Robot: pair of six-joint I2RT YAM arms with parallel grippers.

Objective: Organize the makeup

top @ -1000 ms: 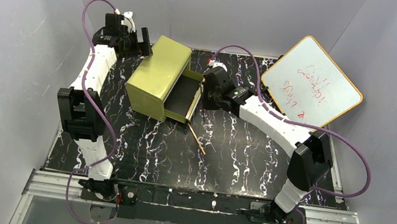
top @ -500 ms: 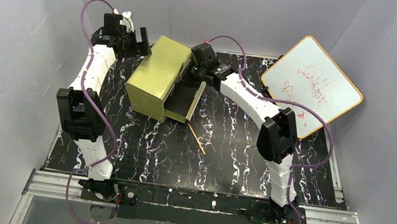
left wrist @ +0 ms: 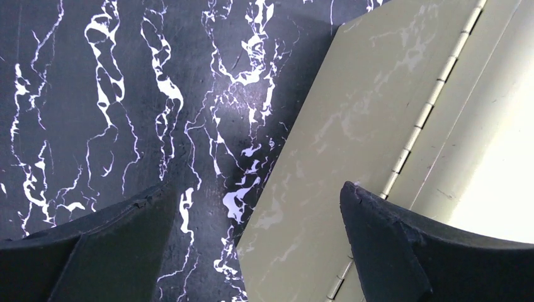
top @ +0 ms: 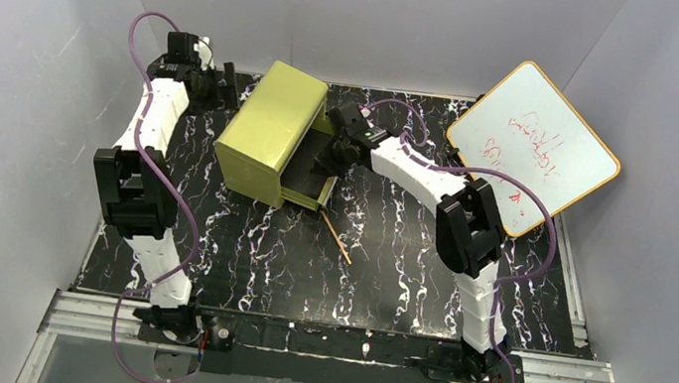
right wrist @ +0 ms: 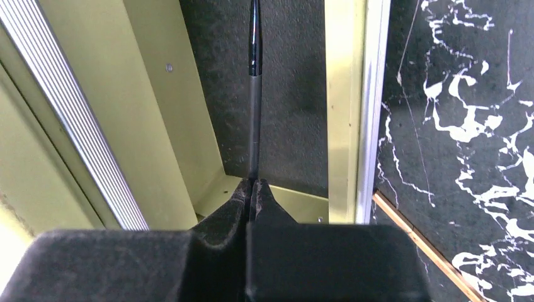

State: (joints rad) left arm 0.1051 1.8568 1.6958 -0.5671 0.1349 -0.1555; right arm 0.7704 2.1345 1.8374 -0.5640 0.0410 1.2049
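My right gripper is shut on a thin dark pencil. The pencil points out from the fingertips over the dark floor of the open drawer of the olive-green box. In the top view this gripper hangs over the drawer. A thin gold pencil lies on the black marbled table just in front of the drawer's corner; the gold pencil also shows at the lower right of the right wrist view. My left gripper is open at the box's back left, above its hinged back edge, holding nothing.
An orange-framed whiteboard with red writing leans at the back right. The box stands at the back middle of the marbled table, its drawer pulled out toward the right. Grey walls close in the sides and back.
The right arm swung up over the box and then came down, bringing its shut gripper and the dark pencil over the open drawer. The left gripper drew back a little to the left.
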